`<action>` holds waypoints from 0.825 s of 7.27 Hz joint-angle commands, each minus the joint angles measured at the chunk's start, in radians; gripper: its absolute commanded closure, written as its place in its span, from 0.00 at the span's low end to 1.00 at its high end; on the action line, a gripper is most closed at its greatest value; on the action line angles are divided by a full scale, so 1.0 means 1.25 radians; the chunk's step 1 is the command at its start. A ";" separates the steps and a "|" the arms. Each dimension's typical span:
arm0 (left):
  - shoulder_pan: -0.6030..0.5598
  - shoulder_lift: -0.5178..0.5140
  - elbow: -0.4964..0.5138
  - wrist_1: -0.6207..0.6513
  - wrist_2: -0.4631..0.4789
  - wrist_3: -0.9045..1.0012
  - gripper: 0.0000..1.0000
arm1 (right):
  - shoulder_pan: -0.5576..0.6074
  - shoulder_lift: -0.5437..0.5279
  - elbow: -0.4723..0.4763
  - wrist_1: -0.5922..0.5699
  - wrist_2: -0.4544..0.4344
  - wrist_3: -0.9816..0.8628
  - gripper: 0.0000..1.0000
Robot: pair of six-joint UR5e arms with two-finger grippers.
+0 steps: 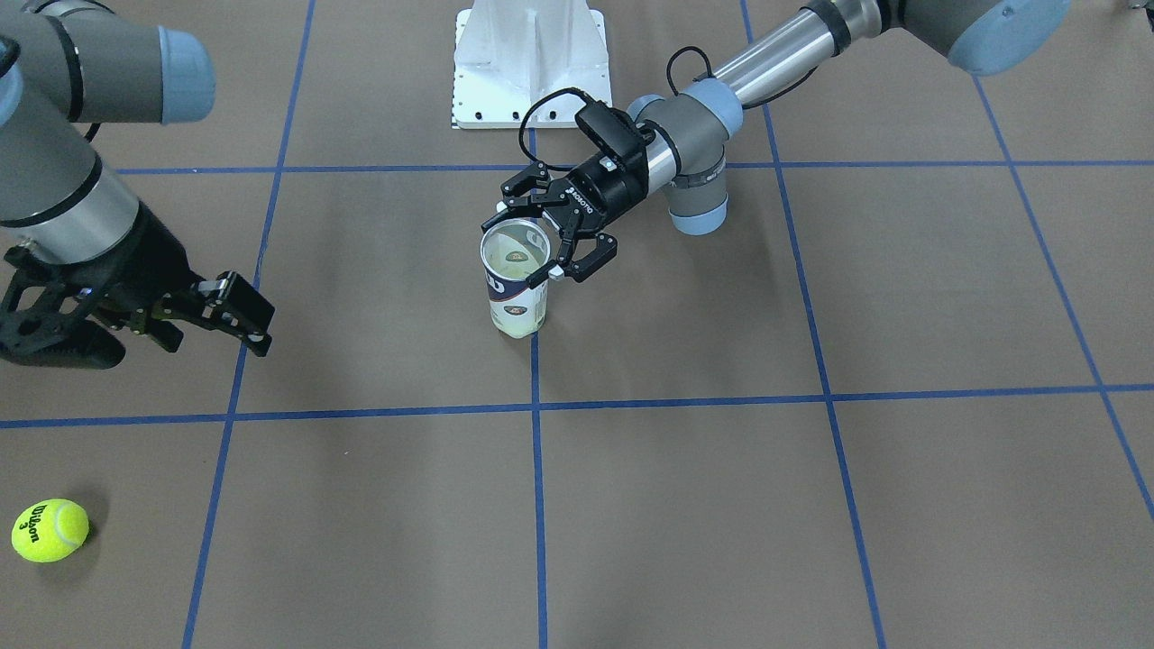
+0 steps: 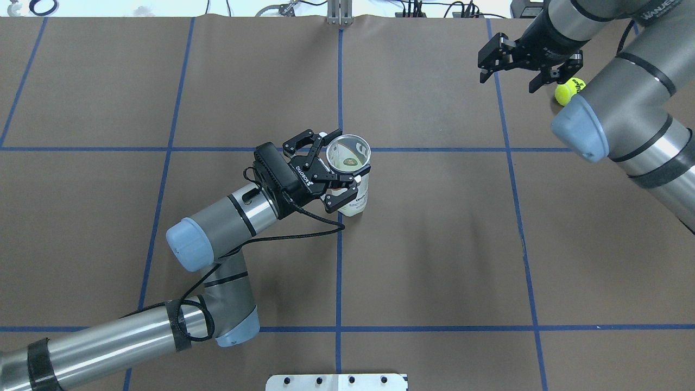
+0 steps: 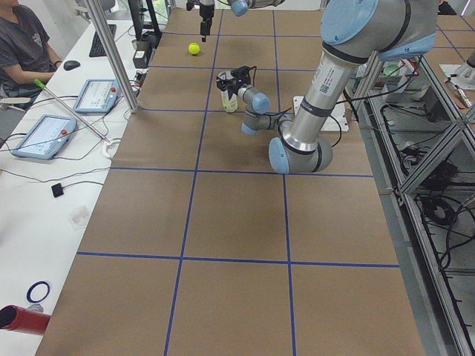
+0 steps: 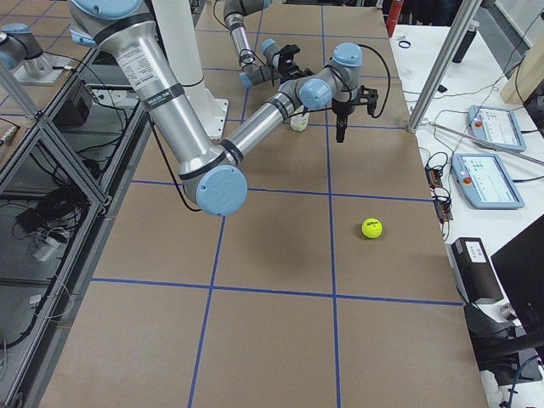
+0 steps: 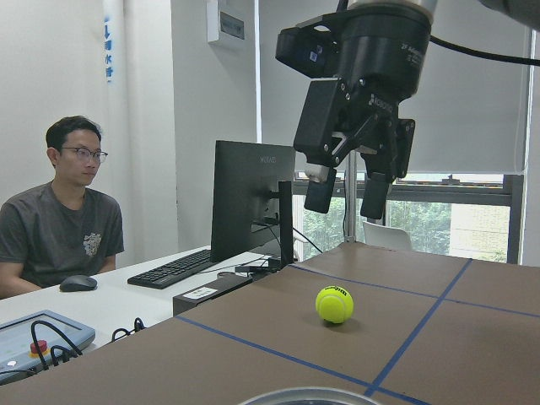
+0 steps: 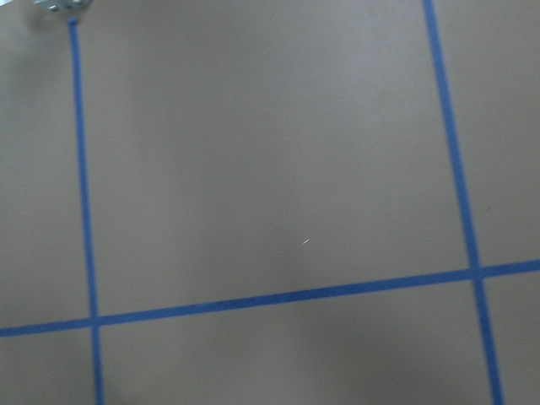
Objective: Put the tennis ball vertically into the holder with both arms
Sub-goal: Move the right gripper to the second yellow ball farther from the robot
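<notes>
Tennis ball (image 1: 50, 531) loose on the table; tennis-ball can (image 1: 516, 287) gripped mid-table

Tennis ball: yellow felt, "Wilson 3" printed on it. Likely light and springy, with felt that gives good grip, but round, so it should roll at any nudge. Best hold looks like a top-down pinch across its widest part. It sits alone on the brown table (image 2: 434, 244) near the far edge, on the robot's right and well apart from the can.

Right gripper (image 5: 348, 201): fingers spread, nothing between them, pointing down. It hangs above the table near the ball but off to one side, not over it and not touching.

Tennis-ball can: clear, thin-walled plastic, so probably light, easy to tip and prone to flexing if squeezed. It stands upright at one of the blue tape lines (image 2: 339, 271), mouth open to the ceiling. A pale yellow-green tint shows low inside; whether that is another ball cannot be told.

Left gripper (image 2: 343, 163): comes in from the side and is clamped on the can just under its silver rim, one finger on each side.
</notes>
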 commanded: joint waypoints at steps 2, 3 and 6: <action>0.000 -0.001 -0.002 0.000 0.000 0.000 0.11 | 0.077 0.021 -0.222 0.100 0.000 -0.088 0.02; 0.000 -0.001 -0.002 -0.001 0.000 0.000 0.11 | 0.092 0.020 -0.339 0.215 -0.006 -0.119 0.02; -0.001 -0.001 -0.004 -0.001 0.000 -0.001 0.10 | 0.102 0.037 -0.457 0.269 -0.090 -0.155 0.02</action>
